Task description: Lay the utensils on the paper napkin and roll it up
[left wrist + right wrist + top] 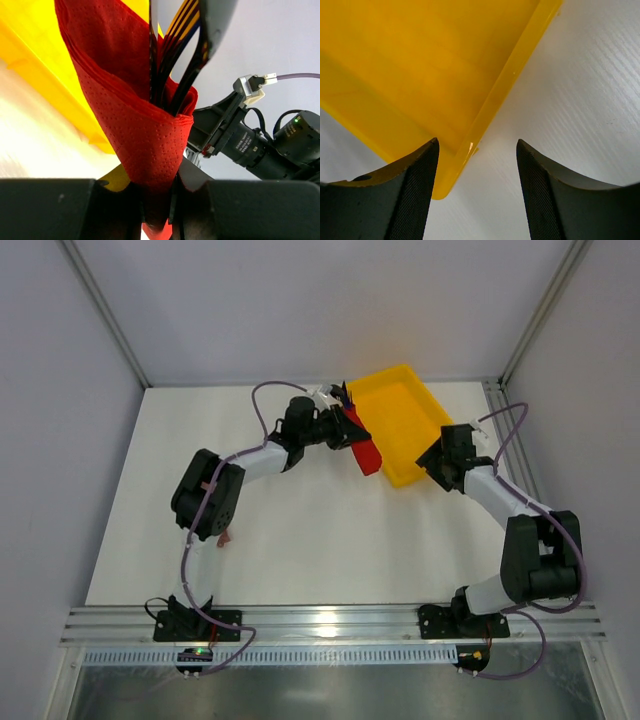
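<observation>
L pincer (160,202) is clamped on the paper napkin (135,125). The red sheet is rolled into a cone, and its narrow end is pinched between the two dark fingers (50,210) at the 6 o'clock edge of the L wrist view. The utensils (172,75) sit inside the roll, with dark fork tines and the other utensils' heads sticking out of the open end toward 12 o'clock (can't tell black from blue-purple here). The R arm's wrist camera (245,145) shows behind the roll at approx 4 o'clock.

From the top view, the L pincer (350,428) is at about 12 o'clock on the tabletop (300,530). The napkin (366,452) roll hangs from it, just beside the 8 o'clock edge of the yellow plastic tray (400,380). I can't tell whether the roll's low end touches the tabletop.

R pincer (477,190) is wide and grips nothing. The tray (420,75) corner sits in the gap nearer the L-hand finger, with bare white tabletop (580,100) by the other. In the top view, the R pincer (440,462) is at the tray's 5 o'clock corner, well apart from the napkin.
</observation>
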### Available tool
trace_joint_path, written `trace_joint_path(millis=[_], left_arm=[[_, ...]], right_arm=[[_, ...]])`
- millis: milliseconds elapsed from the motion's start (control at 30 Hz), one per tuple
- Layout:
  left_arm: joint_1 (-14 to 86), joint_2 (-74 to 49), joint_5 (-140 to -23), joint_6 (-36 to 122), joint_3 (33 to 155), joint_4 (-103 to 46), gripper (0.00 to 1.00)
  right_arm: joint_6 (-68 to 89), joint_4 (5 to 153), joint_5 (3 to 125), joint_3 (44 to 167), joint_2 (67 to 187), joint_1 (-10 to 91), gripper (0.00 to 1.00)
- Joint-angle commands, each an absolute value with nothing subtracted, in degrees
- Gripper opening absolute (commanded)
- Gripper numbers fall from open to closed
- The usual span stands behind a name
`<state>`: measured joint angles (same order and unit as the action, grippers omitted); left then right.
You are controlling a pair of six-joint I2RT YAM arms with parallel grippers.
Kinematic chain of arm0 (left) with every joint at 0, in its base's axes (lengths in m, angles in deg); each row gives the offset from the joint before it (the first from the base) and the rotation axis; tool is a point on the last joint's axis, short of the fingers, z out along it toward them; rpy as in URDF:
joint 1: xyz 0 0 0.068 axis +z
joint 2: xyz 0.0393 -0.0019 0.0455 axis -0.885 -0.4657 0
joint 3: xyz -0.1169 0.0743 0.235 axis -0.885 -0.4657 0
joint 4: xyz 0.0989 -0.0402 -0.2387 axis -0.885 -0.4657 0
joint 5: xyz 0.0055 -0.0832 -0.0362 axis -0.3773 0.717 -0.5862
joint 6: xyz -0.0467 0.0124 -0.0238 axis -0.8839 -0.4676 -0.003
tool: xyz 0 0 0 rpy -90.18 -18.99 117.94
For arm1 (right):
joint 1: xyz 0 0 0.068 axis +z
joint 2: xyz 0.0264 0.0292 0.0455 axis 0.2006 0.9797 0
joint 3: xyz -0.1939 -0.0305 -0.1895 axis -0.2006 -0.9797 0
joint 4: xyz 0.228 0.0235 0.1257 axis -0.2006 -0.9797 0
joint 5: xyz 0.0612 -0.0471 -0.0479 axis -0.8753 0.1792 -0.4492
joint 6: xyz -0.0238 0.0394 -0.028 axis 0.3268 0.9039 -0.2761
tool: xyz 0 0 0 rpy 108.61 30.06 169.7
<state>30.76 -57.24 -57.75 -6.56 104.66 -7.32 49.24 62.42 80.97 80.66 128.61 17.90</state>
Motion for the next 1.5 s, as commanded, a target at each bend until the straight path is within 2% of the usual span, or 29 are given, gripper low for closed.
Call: trace_joint_path(millis=[0, 167, 433, 567, 633, 767, 900, 1233, 1467], left_arm=[[30.7, -57.4, -56.2, -10.2, 106.9, 1.7, 0.00], [30.8, -57.4, -56.0, -10.4, 106.3, 2.7, 0.00], [30.7, -57.1, -57.5, -12.6, 105.0, 5.3, 0.00], [30.0, -56.7, -61.0, -12.7, 104.1, 4.1, 0.00], [29.5, -56.9, -62.4, -12.9, 104.1, 3.9, 0.00], [28.4, -57.8, -64.8, -13.9, 104.5, 4.5, 0.00], [27.5, -58.2, -67.0, -13.9, 104.2, 3.4, 0.00], [27.0, -59.9, -71.9, -13.5, 101.9, -2.9, 0.00], [27.4, -60.0, -75.9, -10.8, 102.4, -13.4, 0.00]], right_arm=[[50.0, 66.0, 83.9, 83.3, 130.2, 17.6, 0.65], [50.0, 65.7, 84.0, 84.9, 134.4, 17.5, 0.62], [53.5, 66.3, 84.2, 82.7, 136.1, 18.4, 0.43], [56.4, 66.3, 84.2, 80.7, 134.9, 19.7, 0.27], [58.9, 65.2, 84.6, 79.6, 133.5, 20.4, 0.22], [63.5, 66.1, 84.2, 76.2, 131.0, 22.9, 0.12], [68.5, 64.8, 88.4, 73.7, 128.8, 29.7, 0.04], [83.2, 61.2, 97.9, 70.3, 126.0, 43.9, 0.04], [84.1, 59.5, 100.5, 70.9, 126.1, 45.7, 0.04]])
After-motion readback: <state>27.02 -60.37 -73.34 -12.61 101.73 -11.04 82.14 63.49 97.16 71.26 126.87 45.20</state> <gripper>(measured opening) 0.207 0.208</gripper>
